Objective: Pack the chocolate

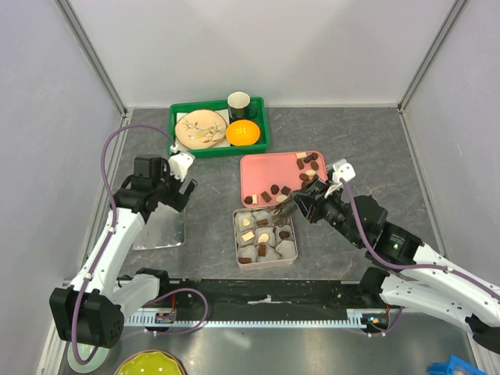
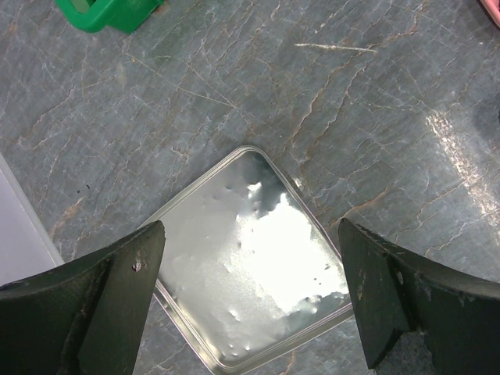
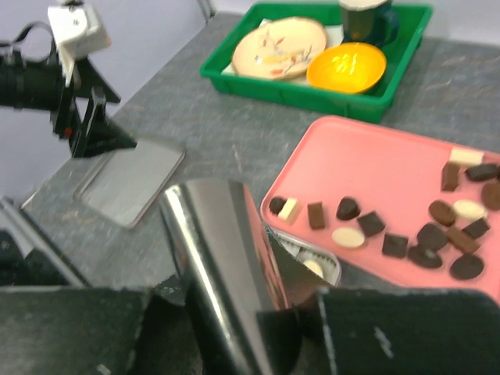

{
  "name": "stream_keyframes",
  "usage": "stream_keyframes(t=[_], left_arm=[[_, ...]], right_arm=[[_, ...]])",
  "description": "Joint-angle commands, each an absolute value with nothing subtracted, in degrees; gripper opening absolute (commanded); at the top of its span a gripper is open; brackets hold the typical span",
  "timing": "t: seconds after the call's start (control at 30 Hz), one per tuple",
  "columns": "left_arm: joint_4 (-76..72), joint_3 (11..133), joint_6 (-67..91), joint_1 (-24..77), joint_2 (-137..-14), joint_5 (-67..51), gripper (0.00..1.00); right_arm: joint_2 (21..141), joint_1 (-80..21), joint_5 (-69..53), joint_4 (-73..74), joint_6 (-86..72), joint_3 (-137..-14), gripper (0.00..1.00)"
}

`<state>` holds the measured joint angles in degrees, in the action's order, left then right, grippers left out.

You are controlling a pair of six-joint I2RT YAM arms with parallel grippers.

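Left gripper (image 2: pixel 250 234): jaws spread wide over lid (image 2: pixel 258 273), left of centre, probably waiting to close up. Right gripper (image 3: pixel 242 328) pinches shiny metal tool (image 3: pixel 219 250) mid-frame, likely for shifting chocolate (image 3: pixel 428 234) from pink tray (image 3: pixel 367 164) to tin (image 1: pixel 266 263).

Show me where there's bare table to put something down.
Bare table runs between the lid and the tin up to the green tray, and beyond the pink tray. It is crowded where pink tray and tin sit close, under the right fingers holding a shiny metal tool.
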<state>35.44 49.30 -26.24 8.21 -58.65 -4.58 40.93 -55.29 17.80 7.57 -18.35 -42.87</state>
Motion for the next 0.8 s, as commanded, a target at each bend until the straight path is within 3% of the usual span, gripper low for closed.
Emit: stream_keyframes(t=[0.0,0.27,0.77], left_arm=[[35.16,48.78,-26.28,8.09,-57.40,-4.04,0.99],[35.77,48.25,-25.49,8.09,-57.13,-3.87,0.99],[36.82,49.22,-25.58,8.09,-57.30,-3.78,0.99]], right_arm=[[38.85,-56.07,12.49,15.20,-22.32,-43.77,0.16],[37.18,-56.16,8.88,17.66,-23.99,-40.96,0.17],[36.04,-56.16,12.13,15.65,-22.50,-36.30,0.37]])
